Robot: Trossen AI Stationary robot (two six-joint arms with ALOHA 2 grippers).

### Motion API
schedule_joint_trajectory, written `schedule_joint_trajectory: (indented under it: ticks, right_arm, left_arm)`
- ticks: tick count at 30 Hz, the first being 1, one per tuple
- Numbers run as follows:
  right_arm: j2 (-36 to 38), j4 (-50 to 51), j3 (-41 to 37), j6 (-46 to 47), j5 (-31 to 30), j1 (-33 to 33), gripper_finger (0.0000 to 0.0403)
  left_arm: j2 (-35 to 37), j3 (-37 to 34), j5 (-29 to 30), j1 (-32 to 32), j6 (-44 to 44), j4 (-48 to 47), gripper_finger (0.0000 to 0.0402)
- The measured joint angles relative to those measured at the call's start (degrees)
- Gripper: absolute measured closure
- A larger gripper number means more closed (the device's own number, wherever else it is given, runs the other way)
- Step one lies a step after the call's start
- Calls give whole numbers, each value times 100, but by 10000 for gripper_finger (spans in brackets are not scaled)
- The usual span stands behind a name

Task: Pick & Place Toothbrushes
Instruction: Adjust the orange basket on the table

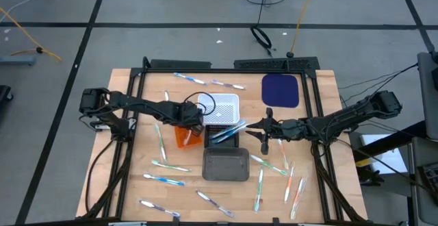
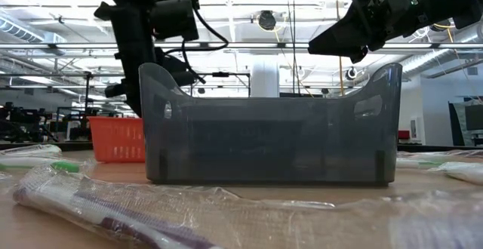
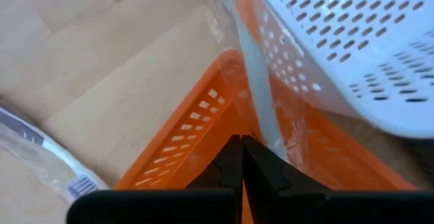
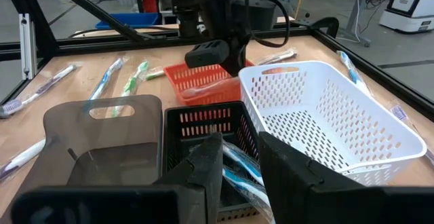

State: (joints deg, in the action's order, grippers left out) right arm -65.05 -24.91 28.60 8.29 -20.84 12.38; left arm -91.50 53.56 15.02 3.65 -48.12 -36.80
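Wrapped toothbrushes lie scattered on the wooden table, such as one point(image 1: 164, 179) at the near left and one point(image 1: 260, 185) at the near right. Blue toothbrushes point(image 1: 229, 131) lie in a black basket point(image 1: 213, 138) and stick out over its right rim. My left gripper point(image 1: 196, 121) is shut above an orange basket point(image 1: 183, 137). A pale wrapped toothbrush point(image 3: 260, 108) lies in that basket, just past the fingertips. My right gripper point(image 4: 239, 157) is open, just right of the black basket, with the blue toothbrushes point(image 4: 237, 168) showing below its gap. My left gripper point(image 3: 241, 149) is shut over the orange basket's inside point(image 3: 203, 125). The wrapped toothbrush's end point(image 3: 271, 139) runs close beside the fingertips. I cannot tell whether they touch its wrapper.
A white perforated basket point(image 1: 220, 108) stands beyond the black one, touching the orange basket. A grey tray point(image 1: 226, 164) sits nearer, and a dark blue mat point(image 1: 280, 90) lies at the far right. More toothbrushes point(image 1: 188, 79) lie along the far edge. A black frame point(image 1: 137, 82) borders the table.
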Motion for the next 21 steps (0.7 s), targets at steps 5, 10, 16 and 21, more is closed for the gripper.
schedule_joint_trajectory:
  ticks: [5, 10, 16, 21]
  right_arm:
    - [0, 0, 0, -1, 0, -1, 316]
    - [0, -1, 0, -1, 0, 0, 316]
    - [0, 0, 0, -2, 0, 0, 316]
    - [0, 0, 0, 0, 0, 0, 316]
  left_arm:
    - [0, 0, -2, -87, -3, 78, 392]
    - [0, 0, 144, -22, -99, -122, 392]
    - [0, 0, 78, 23, 44, -7, 392]
    - [0, 0, 148, -14, 164, 117, 392]
